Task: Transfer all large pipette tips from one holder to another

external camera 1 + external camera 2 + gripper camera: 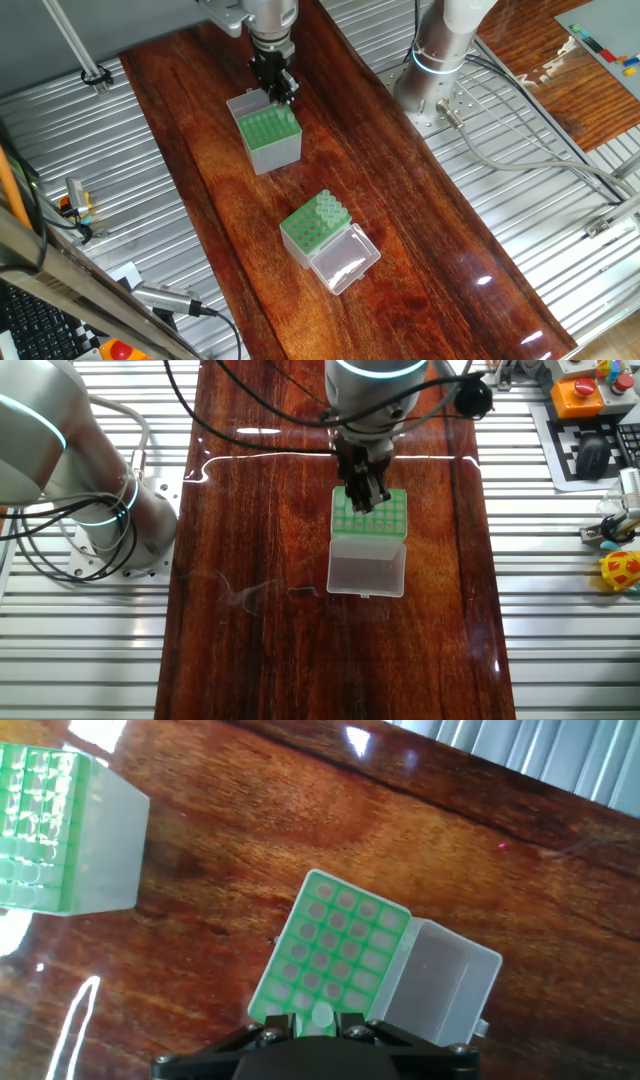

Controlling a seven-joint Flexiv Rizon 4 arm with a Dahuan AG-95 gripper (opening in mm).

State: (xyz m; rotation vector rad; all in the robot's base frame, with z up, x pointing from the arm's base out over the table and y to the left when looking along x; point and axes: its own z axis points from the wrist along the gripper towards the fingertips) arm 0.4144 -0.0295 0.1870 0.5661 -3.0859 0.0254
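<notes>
In one fixed view the black two-finger gripper [278, 92] stands low over the far corner of the taller box with grey-translucent sides and a green hole-dotted top plate [266, 135], in the upper middle of the frame. I judge it is there to fetch another tip. Lower, near the centre, sits the shorter green-topped box [308, 232], its clear hinged lid [346, 261] folded open towards the lower right so the plate stays reachable. A cluster of slim pale large pipette tips [330, 209] stands upright along its upper right edge, filled from one side inward.

In the other fixed view the gripper [362, 500] hangs straight down onto the taller box [372, 522] at centre frame. The arm hides the shorter box.

In the hand view the fingers [322, 1020] sit at the bottom edge over what I take to be the taller box [335, 945]; the second box [45, 830] lies upper left. The fingers are drawn close around one pale round collar, but I cannot tell whether they actually press on it.
</notes>
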